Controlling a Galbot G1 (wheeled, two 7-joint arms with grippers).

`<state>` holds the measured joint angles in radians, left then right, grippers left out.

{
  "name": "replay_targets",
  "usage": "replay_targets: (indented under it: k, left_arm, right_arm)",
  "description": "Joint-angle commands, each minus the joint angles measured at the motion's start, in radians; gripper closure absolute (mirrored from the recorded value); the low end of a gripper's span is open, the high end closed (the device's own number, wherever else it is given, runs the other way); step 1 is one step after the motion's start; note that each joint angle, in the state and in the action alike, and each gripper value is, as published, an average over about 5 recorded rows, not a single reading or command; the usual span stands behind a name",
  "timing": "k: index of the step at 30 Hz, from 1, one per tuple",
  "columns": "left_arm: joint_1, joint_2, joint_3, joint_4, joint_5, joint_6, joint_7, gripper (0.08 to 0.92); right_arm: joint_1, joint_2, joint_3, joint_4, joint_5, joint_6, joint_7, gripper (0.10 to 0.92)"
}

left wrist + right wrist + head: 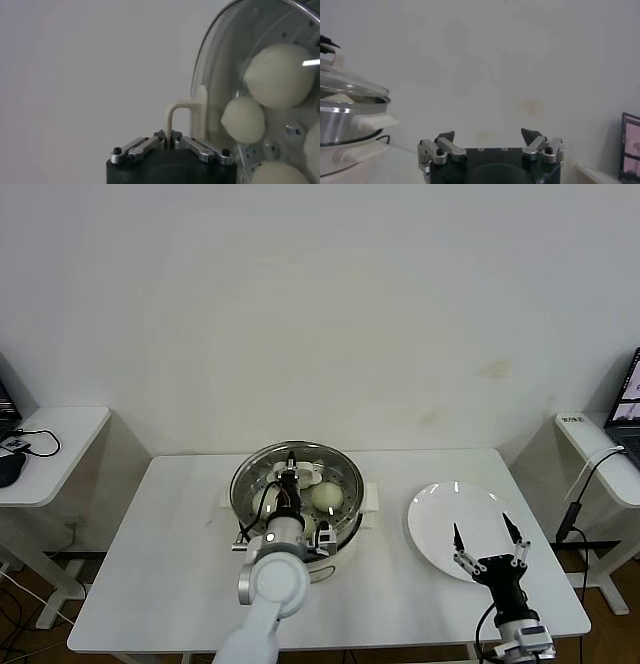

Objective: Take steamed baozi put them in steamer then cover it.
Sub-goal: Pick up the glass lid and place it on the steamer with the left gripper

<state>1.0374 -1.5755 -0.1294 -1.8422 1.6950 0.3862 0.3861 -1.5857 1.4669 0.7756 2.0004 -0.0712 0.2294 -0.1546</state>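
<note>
Steel steamer point(297, 489) sits under the left gripper point(291, 480), which is clenched on the handle of the glass cover point(262, 474), baozi point(326, 496) beneath it. Letting go while the cover is off-centre could leave it tilted. Right gripper point(489, 541) hangs released over the plate point(440, 514).

The left tool point(291, 480) grips the cover point(262, 474) over the steamer point(348, 514). The right tool point(486, 534) hangs spread above a white plate point(440, 514) on the worktop point(170, 554).
</note>
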Motion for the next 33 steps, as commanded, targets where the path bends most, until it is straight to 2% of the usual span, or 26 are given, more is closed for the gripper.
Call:
replay_targets:
  k: [1, 30, 33]
  left_arm:
    - [0.011, -0.023, 0.004, 0.008, 0.020, -0.003, 0.001, 0.867]
    - [0.004, -0.026, -0.008, 0.035, -0.030, -0.004, -0.041, 0.867]
    - [0.010, -0.026, -0.005, 0.025, -0.038, -0.003, -0.048, 0.844]
  right_arm:
    - [0.000, 0.002, -0.004, 0.000, -0.004, 0.001, -0.001, 0.203]
    - [-0.006, 0.005, -0.009, 0.000, -0.014, 0.006, -0.004, 0.203]
    - [-0.007, 0.006, -0.011, 0.000, -0.017, 0.006, -0.005, 0.203]
